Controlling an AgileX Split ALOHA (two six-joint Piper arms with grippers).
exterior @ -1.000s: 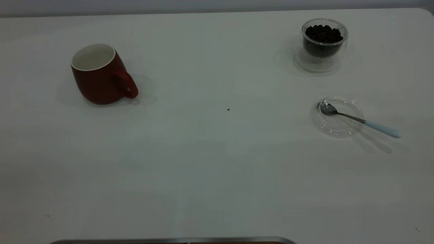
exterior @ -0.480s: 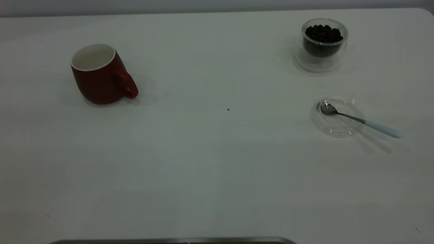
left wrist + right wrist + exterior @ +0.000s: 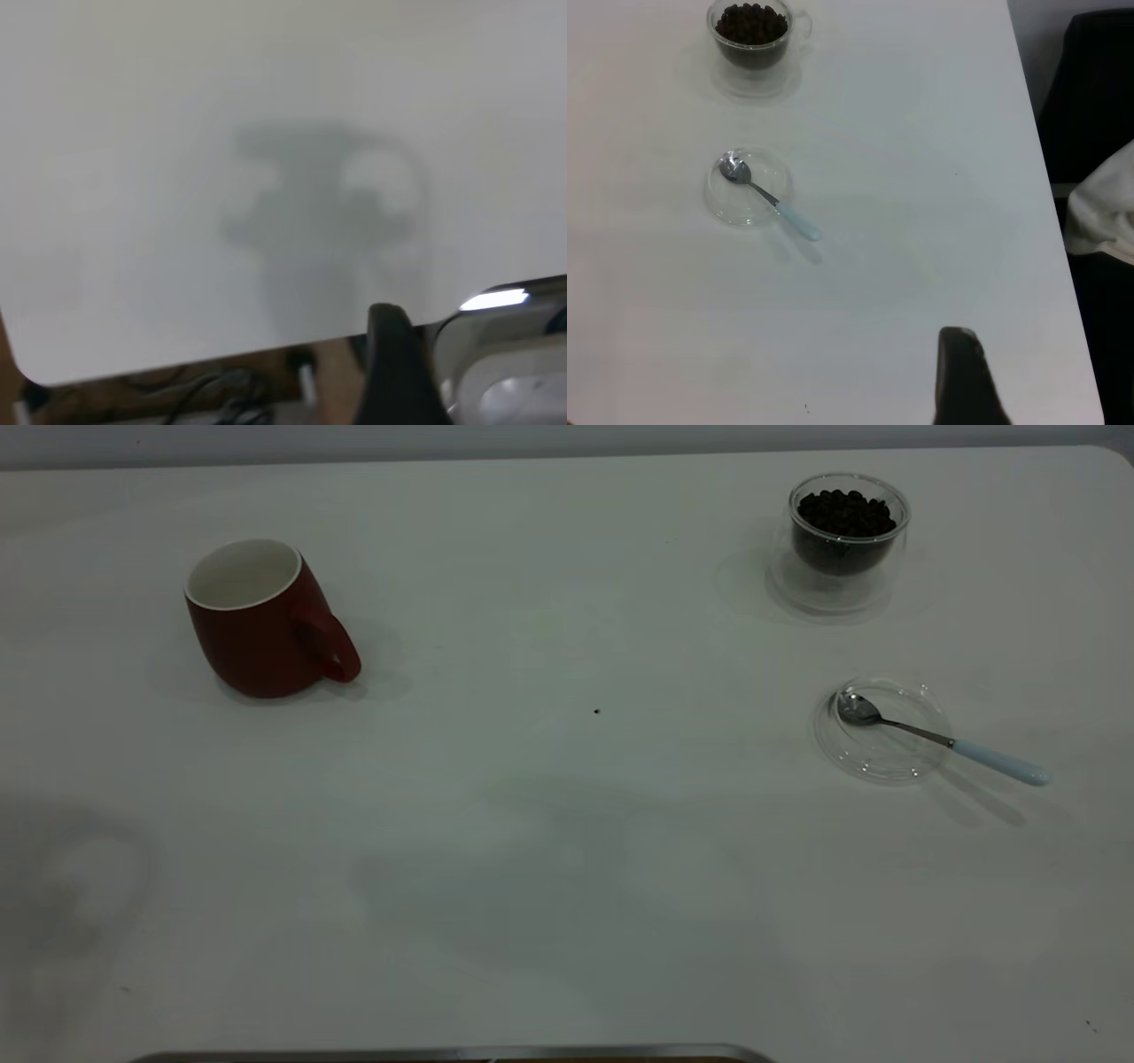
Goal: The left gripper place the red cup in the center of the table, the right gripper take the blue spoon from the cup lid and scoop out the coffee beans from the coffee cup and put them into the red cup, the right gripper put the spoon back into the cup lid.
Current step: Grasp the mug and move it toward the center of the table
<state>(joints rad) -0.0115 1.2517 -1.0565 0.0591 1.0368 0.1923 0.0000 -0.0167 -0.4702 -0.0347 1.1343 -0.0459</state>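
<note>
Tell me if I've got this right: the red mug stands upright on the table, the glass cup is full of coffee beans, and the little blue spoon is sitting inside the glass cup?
Not quite. The blue spoon is not in the coffee cup; its metal bowl rests on the cup lid, with the handle sticking out past the rim, as the exterior view shows. The red cup does stand upright, and the coffee beans fill the glass cup.

A tiny dark speck [image 3: 596,711] lies on the bare white surface. A thin grey metal strip [image 3: 452,1053] runs along the near edge, well apart from the speck. A rumpled white cloth [image 3: 1106,212] rests on a black seat [image 3: 1091,80].
</note>
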